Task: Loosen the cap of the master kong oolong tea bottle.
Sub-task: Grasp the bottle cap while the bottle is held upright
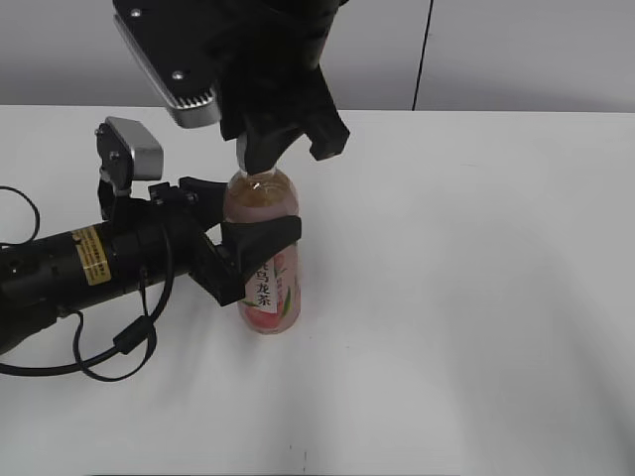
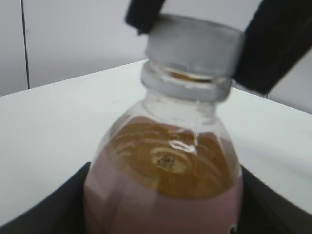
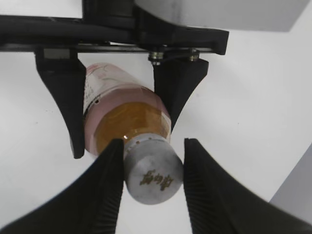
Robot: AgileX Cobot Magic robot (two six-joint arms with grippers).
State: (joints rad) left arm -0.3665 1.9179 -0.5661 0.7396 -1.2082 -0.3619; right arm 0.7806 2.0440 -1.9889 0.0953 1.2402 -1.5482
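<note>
The master kong oolong tea bottle (image 1: 270, 288) stands upright on the white table, pale amber tea showing above its pink label. My left gripper (image 1: 260, 210) comes in from the left and is shut on the bottle's body, one finger on each side (image 2: 44, 209). From above, my right gripper (image 1: 278, 154) is shut on the cap (image 3: 152, 175), a white round cap with a dark logo, and both ribbed fingers touch its sides. In the left wrist view the cap (image 2: 195, 46) sits between the two dark fingers of the right gripper. In the exterior view the cap is mostly hidden.
The white table (image 1: 476, 297) stretches out to the right and front of the bottle. The left arm with its cable (image 1: 109, 347) lies along the left side of the table. A grey wall (image 1: 516, 50) stands behind.
</note>
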